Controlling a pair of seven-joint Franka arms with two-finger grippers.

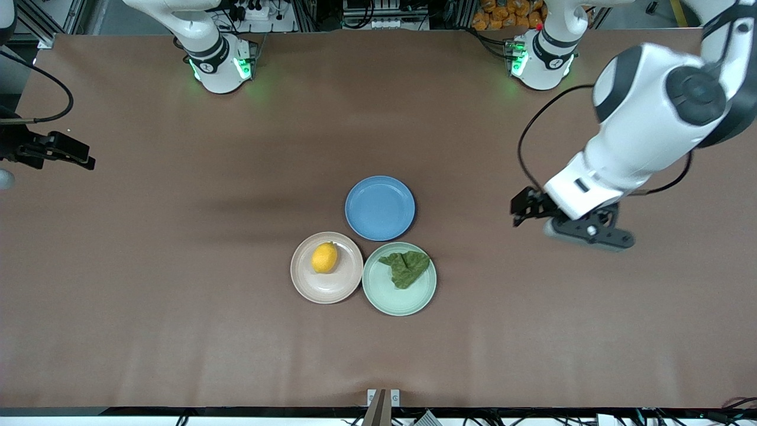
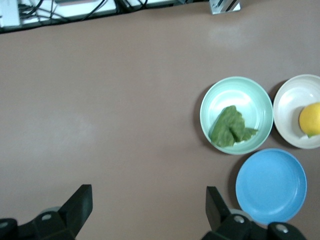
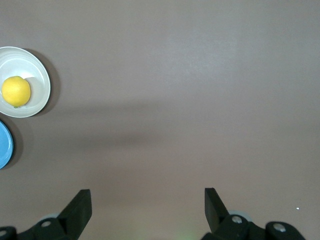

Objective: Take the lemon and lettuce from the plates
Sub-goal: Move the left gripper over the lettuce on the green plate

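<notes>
The yellow lemon (image 1: 324, 257) (image 2: 311, 119) (image 3: 16, 91) lies on the pale pink-beige plate (image 1: 310, 287) (image 2: 290, 102) (image 3: 36, 67). Touching that plate, toward the left arm's end, is the mint green plate (image 1: 393, 297) (image 2: 251, 99) with the wrinkly dark green lettuce (image 1: 406, 267) (image 2: 230, 127) on it. My left gripper (image 1: 525, 208) (image 2: 148, 200) hangs open and empty over bare table, off toward the left arm's end from the plates. My right gripper (image 1: 65, 152) (image 3: 147, 200) is open and empty too, over bare table near the right arm's end.
An empty blue plate (image 1: 379, 207) (image 2: 270, 185) (image 3: 4, 145) sits against the two plates, farther from the front camera. The brown tabletop (image 1: 177, 296) stretches wide around the three plates. A small bracket (image 1: 382, 399) stands at the table's front edge.
</notes>
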